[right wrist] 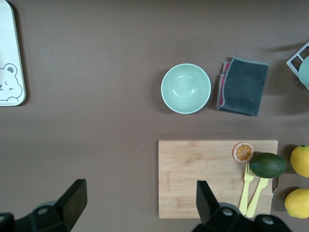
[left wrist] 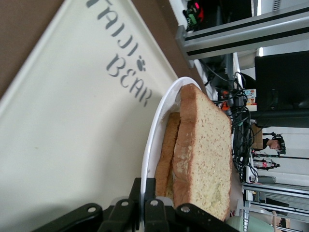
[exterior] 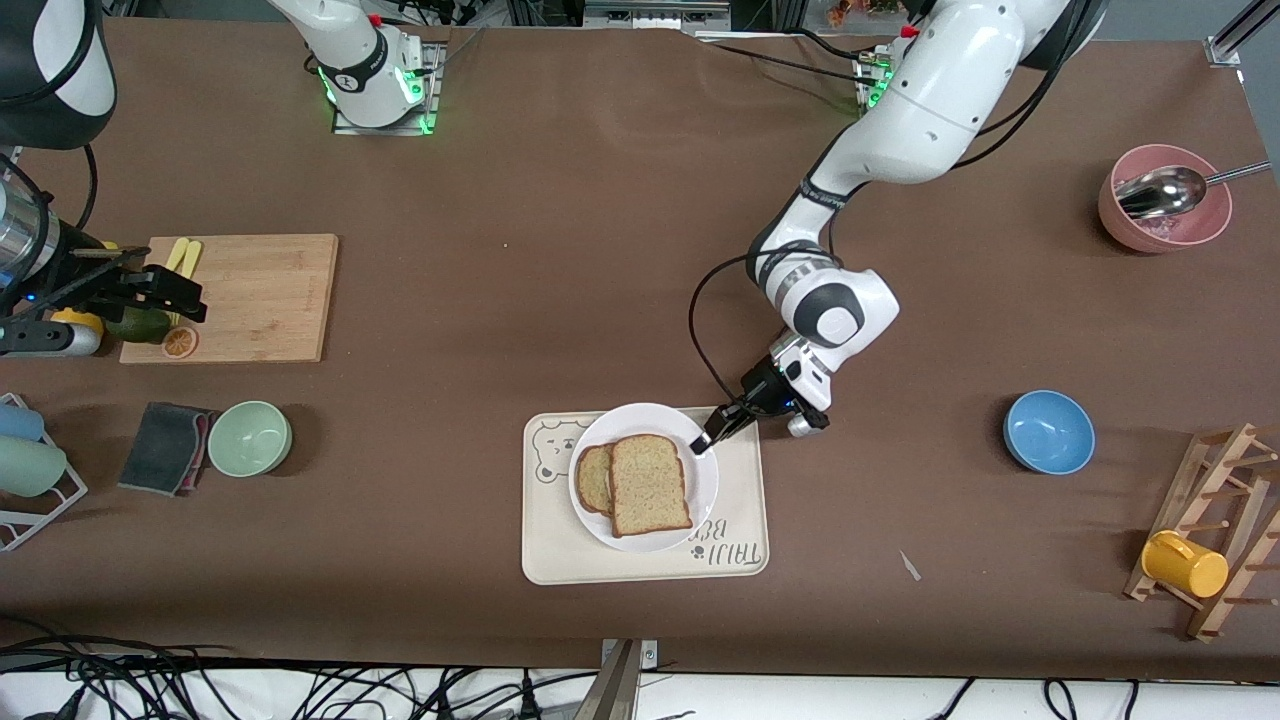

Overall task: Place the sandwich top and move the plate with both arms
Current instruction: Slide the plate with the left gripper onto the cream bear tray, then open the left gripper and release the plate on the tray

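One end effector (exterior: pixel 703 443) clamped on plate (exterior: pixel 700 490) rim.

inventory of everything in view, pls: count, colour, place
sandwich top: 1, tan, on plate over a second slice
plate: 1, white, on tray
tray: 1, cream, mid-table
cutting board: 1, wood, toward right arm's end
green bowl: 1, pale green, beside grey cloth
blue bowl: 1, toward left arm's end
pink bowl: 1, holds metal spoon
yellow mug: 1, on wooden rack
left tool: shut on plate rim
right tool: open, over cutting board edge, waiting
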`<state>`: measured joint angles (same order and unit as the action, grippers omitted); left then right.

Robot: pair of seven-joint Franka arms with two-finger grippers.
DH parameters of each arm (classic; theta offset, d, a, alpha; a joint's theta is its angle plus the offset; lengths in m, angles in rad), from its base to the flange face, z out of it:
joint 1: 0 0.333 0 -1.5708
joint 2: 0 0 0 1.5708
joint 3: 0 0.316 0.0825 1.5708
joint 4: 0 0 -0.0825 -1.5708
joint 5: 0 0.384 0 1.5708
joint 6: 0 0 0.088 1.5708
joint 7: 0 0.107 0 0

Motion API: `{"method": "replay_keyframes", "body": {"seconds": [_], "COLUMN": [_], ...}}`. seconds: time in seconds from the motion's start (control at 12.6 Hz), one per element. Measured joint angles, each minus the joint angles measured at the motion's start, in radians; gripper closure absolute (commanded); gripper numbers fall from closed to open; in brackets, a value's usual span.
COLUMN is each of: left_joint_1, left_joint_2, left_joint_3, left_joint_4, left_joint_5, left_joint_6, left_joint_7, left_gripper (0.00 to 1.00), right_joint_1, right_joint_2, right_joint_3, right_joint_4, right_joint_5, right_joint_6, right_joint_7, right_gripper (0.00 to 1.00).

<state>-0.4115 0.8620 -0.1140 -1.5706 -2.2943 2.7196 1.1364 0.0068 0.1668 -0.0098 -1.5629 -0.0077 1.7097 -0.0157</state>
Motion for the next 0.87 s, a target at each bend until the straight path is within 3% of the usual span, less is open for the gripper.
{"method": "replay_keyframes", "body": {"seconds": [0.32, 0.4, 0.48, 0.64, 0.79, 0.87], "left_joint_1": [0.000, 0.001, 0.001, 0.001, 0.003, 0.005], "left_joint_2": [0.050, 0.051, 0.051, 0.048, 0.037, 0.026], "left_joint_3": [0.000, 0.000, 0.000, 0.000, 0.000, 0.000], "left_joint_4": [0.063, 0.067, 0.068, 0.072, 0.071, 0.065], "left_joint_5": [0.000, 0.000, 0.000, 0.000, 0.000, 0.000], "left_joint_6": [0.012, 0.018, 0.021, 0.021, 0.026, 0.029], "left_joint_7": [-0.005, -0.005, -0.006, -0.009, -0.010, -0.010], "left_gripper": [0.98, 0.85, 0.65, 0.39, 0.06, 0.01], "right_joint_1": [0.001, 0.002, 0.006, 0.012, 0.018, 0.020], "right_joint_2": [0.000, 0.000, 0.000, 0.000, -0.001, 0.000], "right_joint_3": [0.001, 0.003, 0.004, 0.006, 0.007, 0.007], "right_joint_4": [0.000, 0.000, 0.000, 0.000, 0.000, 0.000], "right_joint_5": [0.001, 0.001, 0.001, 0.001, 0.001, 0.000], "right_joint_6": [0.000, 0.000, 0.000, 0.000, 0.000, 0.000], "right_joint_7": [0.007, 0.007, 0.007, 0.026, 0.048, 0.051], "right_gripper": [0.00, 0.00, 0.00, 0.00, 0.00, 0.00]}}
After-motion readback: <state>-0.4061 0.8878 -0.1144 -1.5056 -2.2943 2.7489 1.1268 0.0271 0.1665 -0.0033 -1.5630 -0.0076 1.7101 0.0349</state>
